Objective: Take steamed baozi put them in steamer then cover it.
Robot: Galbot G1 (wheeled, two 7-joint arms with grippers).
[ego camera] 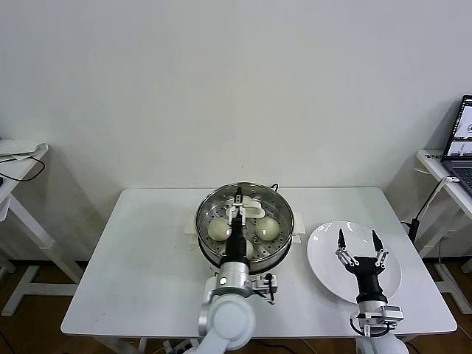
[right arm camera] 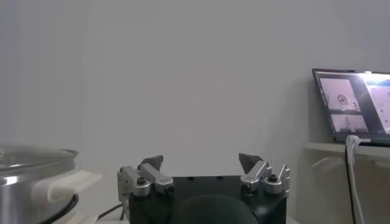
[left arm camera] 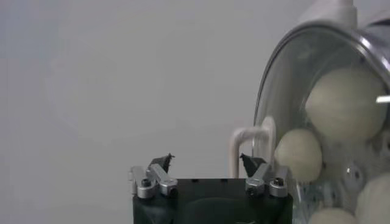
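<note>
The steamer (ego camera: 209, 203) stands mid-table on its white base. The glass cover (ego camera: 276, 214) lies on it, its white handle (ego camera: 253, 210) near the middle. Cream-white baozi (ego camera: 218, 230) show through the glass, another on the right side (ego camera: 267, 228). My left gripper (ego camera: 237, 206) is open above the cover, next to the handle, holding nothing. In the left wrist view the gripper (left arm camera: 206, 163) is open beside the handle (left arm camera: 250, 143), with the cover (left arm camera: 317, 55) and baozi (left arm camera: 344, 103) behind it. My right gripper (ego camera: 358, 242) is open and empty above the white plate (ego camera: 383, 284).
The plate lies bare at the table's right front. A laptop (ego camera: 461, 144) sits on a side desk far right and also shows in the right wrist view (right arm camera: 353, 106). Another side table (ego camera: 18, 158) stands far left. The steamer's side (right arm camera: 30, 176) shows in the right wrist view.
</note>
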